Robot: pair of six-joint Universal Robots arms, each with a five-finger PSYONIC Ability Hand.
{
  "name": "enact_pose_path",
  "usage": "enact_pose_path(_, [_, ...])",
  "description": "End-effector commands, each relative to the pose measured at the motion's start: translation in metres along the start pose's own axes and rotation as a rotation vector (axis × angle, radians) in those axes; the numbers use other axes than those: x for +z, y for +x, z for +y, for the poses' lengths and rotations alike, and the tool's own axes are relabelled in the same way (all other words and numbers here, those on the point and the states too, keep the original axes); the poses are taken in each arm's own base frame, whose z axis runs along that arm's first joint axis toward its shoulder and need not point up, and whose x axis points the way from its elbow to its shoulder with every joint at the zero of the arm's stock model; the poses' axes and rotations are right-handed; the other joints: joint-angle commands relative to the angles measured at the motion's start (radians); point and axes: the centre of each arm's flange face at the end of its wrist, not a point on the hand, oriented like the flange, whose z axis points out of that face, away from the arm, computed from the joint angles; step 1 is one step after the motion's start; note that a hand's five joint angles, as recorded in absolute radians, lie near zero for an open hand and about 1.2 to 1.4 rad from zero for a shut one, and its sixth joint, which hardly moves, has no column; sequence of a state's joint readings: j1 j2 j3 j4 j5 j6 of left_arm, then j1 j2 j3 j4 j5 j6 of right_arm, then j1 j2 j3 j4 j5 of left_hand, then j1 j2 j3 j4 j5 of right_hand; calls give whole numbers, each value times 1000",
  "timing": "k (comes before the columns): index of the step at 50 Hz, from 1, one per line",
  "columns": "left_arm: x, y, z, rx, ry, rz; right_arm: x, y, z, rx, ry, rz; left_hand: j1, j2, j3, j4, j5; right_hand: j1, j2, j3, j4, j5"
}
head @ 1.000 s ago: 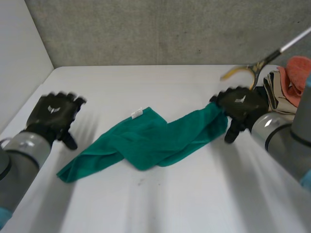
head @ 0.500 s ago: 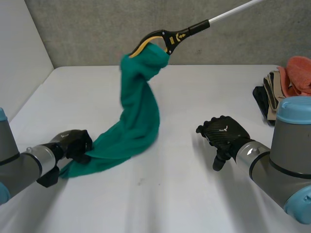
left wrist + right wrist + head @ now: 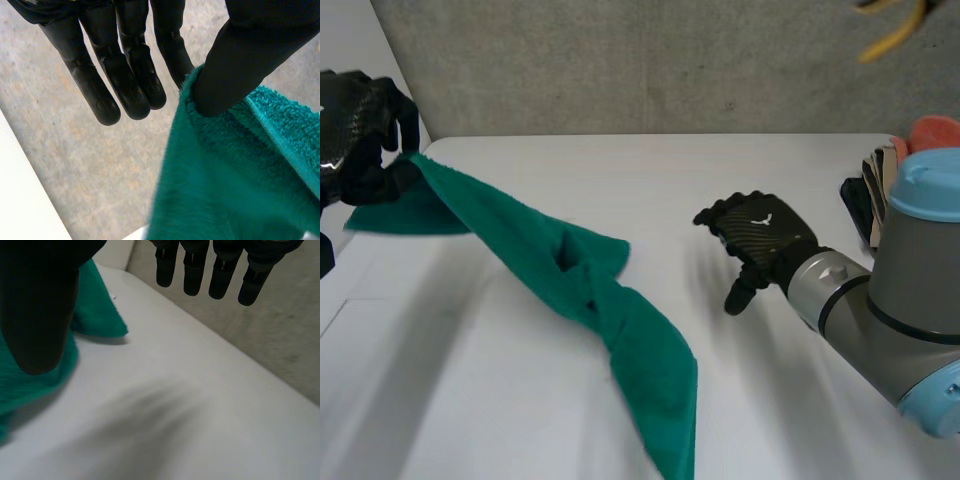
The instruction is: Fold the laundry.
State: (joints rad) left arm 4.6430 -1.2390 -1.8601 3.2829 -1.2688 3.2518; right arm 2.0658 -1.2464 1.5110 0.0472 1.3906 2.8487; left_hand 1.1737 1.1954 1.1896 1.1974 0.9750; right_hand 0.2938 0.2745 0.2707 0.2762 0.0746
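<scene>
A green towel [image 3: 570,270] hangs in a twisted band from my left hand [image 3: 355,120], which is raised at the table's far left; the towel's other end trails toward the front edge. In the left wrist view the thumb [image 3: 240,65] pinches the green towel's hemmed edge [image 3: 240,180] against a finger, while the other fingers [image 3: 125,75] stay straight. My right hand [image 3: 760,240] hovers over the table to the right of the towel, open and holding nothing. In the right wrist view its fingers [image 3: 220,270] are spread, and the towel [image 3: 95,315] lies beyond its thumb.
A pile of folded cloths [image 3: 910,160], orange and beige, sits at the table's right edge. The yellow tip of a grabber tool [image 3: 895,25] shows high at the back right. A grey wall stands behind the white table [image 3: 770,400].
My left hand closed on the towel's end and lifted it up to the far left. The grabber tool let the towel go and withdrew to the upper right. My right hand drifted slightly left.
</scene>
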Motion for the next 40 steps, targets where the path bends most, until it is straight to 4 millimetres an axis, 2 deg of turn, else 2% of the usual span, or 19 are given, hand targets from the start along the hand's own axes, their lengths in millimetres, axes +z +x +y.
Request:
enact_pose_path(1, [-4, 6, -6, 0, 20, 19, -9, -44, 6, 79, -103, -188, 223, 201, 207, 199, 247, -50, -31, -27, -33, -6])
enact_pose_path(4, [-4, 7, -5, -3, 15, 23, -8, -65, 20, 102, -146, -269, 223, 201, 207, 199, 247, -97, -78, -74, -79, -52])
enact_pose_path(11, [-3, 10, -4, -14, 15, 35, 2, -94, 50, 146, -219, -340, 223, 201, 207, 199, 247, -53, -34, -30, -36, -9])
enact_pose_path(13, [-3, 12, -7, -15, 25, 44, 6, -101, 56, 136, -230, -347, 223, 201, 207, 199, 247, 104, 124, 128, 122, 149])
enact_pose_path(14, [-3, 13, -8, -15, 29, 48, 8, -101, 58, 136, -230, -344, 223, 201, 207, 199, 247, 288, 308, 312, 306, 333])
enact_pose_path(15, [-3, 14, -10, -15, 34, 52, 9, -102, 59, 135, -228, -340, 223, 201, 207, 199, 247, 619, 638, 642, 636, 663])
enact_pose_path(16, [-3, 15, -11, -15, 39, 55, 12, -98, 57, 134, -209, -311, 223, 201, 207, 199, 247, 1098, 1117, 1121, 1115, 1142])
enact_pose_path(18, [-4, 16, -17, -12, 58, 59, 15, -91, 54, 127, -174, -259, 223, 201, 207, 199, 247, 1102, 1122, 1126, 1120, 1147])
enact_pose_path(20, [-4, 17, -19, -10, 67, 59, 16, -80, 37, 107, -64, -165, 223, 201, 207, 199, 247, 1102, 1122, 1126, 1120, 1147])
enact_pose_path(22, [-5, 18, -21, -8, 74, 61, 9, -72, 14, 99, 32, -117, 223, 201, 207, 199, 247, 1102, 1122, 1126, 1120, 1147])
enact_pose_path(23, [-6, 18, -22, -7, 78, 61, 0, -64, -11, 100, 129, -85, 223, 201, 207, 199, 247, 1102, 1122, 1126, 1120, 1147])
enact_pose_path(25, [-8, 18, -26, -3, 92, 61, -8, -55, -33, 101, 215, -73, 223, 201, 207, 199, 247, 1102, 1122, 1126, 1120, 1147])
enact_pose_path(26, [-9, 18, -27, -3, 95, 60, -12, -43, -52, 104, 277, -56, 223, 201, 207, 199, 247, 1102, 1122, 1126, 1120, 1147])
enact_pose_path(28, [-11, 19, -28, -3, 95, 63, -5, -24, -61, 111, 301, -31, 223, 201, 207, 199, 247, 1102, 1122, 1126, 1120, 1147])
enact_pose_path(30, [-12, 19, -27, -4, 92, 64, 11, -2, -57, 127, 263, -10, 223, 201, 207, 199, 247, 1102, 1122, 1126, 1120, 1147])
enact_pose_path(33, [-15, 23, -26, -13, 88, 79, 33, 10, -48, 155, 198, -3, 223, 201, 207, 199, 247, 1102, 1122, 1126, 1120, 1147])
enact_pose_path(34, [-16, 25, -27, -17, 91, 87, 51, 14, -39, 180, 150, -5, 223, 201, 207, 199, 247, 1102, 1122, 1126, 1120, 1147])
enact_pose_path(37, [-20, 31, -24, -38, 79, 111, 78, 24, -19, 256, 67, 1, 223, 201, 207, 199, 247, 1102, 1122, 1126, 1120, 1147])
enact_pose_path(40, [-23, 37, -17, -51, 58, 133, 106, 47, 7, 384, -14, 34, 223, 201, 207, 199, 247, 1102, 1122, 1126, 1120, 1147])
